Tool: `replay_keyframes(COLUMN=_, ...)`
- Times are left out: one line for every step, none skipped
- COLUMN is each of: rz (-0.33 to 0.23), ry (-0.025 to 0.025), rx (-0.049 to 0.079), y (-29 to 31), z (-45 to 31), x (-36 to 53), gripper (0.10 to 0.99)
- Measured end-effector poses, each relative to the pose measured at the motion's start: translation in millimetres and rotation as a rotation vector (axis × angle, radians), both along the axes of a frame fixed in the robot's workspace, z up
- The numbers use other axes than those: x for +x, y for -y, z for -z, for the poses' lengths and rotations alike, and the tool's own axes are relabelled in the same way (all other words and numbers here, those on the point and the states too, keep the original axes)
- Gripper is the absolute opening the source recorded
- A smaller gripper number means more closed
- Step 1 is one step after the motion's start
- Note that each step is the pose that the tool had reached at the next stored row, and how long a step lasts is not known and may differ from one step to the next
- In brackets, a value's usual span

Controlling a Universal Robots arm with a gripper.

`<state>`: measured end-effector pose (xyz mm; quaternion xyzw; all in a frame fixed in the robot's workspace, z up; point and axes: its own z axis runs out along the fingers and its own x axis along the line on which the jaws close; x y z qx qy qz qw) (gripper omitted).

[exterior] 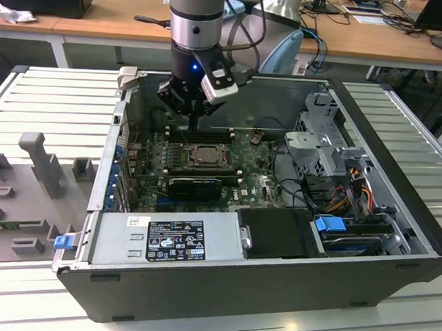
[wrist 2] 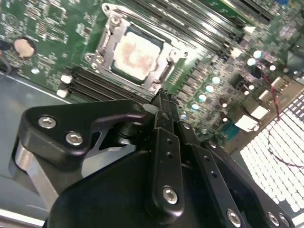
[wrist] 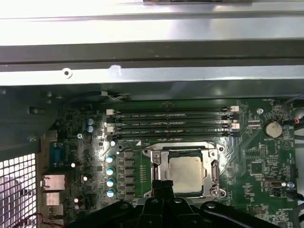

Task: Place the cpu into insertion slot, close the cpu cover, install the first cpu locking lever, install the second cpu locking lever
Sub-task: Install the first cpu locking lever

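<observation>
The cpu (wrist: 186, 173), a pale square chip, lies in the insertion slot (wrist: 216, 190) on the green board. The cpu cover (wrist: 161, 154), a silver frame with a cut-out centre, lies flat around the chip's face. My gripper (wrist: 166, 183) hovers just above the socket's edge with its black fingers (wrist 2: 164, 111) pressed together and nothing between them. In the second wrist view the cpu (wrist 2: 137, 54) sits beyond the fingertips, framed by the cover (wrist 2: 111, 40). In the exterior view the gripper (exterior: 193, 128) hangs over the board just behind the cpu (exterior: 204, 156).
Long black memory slots (wrist: 171, 121) run beside the socket. The open computer case has a metal wall (wrist: 152, 71), a power supply (exterior: 170, 238), a black fan shroud (exterior: 277, 234) and a drive cage (exterior: 328, 137) with cables. Grey fixtures (exterior: 41, 161) stand on the table.
</observation>
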<state>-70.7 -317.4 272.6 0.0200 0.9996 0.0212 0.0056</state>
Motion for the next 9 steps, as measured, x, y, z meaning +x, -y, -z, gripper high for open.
replay_keyframes(rz=0.01, ry=-0.0001, rx=0.0, y=0.0, z=0.1, x=-0.1, gripper=0.106)
replay_keyframes(rz=0.022, ry=-0.0002, rx=0.0, y=0.1, z=0.4, x=-0.1, gripper=0.106)
replay_keyframes(rz=0.034, ry=-0.0001, rx=0.0, y=0.1, z=0.7, x=-0.1, gripper=0.106)
replay_keyframes(rz=0.046, ry=0.0, rx=0.0, y=0.0, z=1.2, x=-0.1, gripper=0.106)
replay_keyframes(rz=0.056, ry=0.0, rx=0.0, y=0.1, z=1.6, x=-0.1, gripper=0.106)
replay_keyframes(rz=0.068, ry=-0.0002, rx=0.0, y=0.1, z=2.0, x=-0.6, gripper=0.106)
replay_keyframes(rz=0.068, ry=-0.0002, rx=0.0, y=0.1, z=2.1, x=-1.0, gripper=0.106)
replay_keyframes(rz=0.068, ry=0.0, rx=0.0, y=0.1, z=2.2, x=-1.4, gripper=0.106)
replay_keyframes(rz=0.068, ry=0.0, rx=0.0, y=0.1, z=2.3, x=-2.5, gripper=0.106)
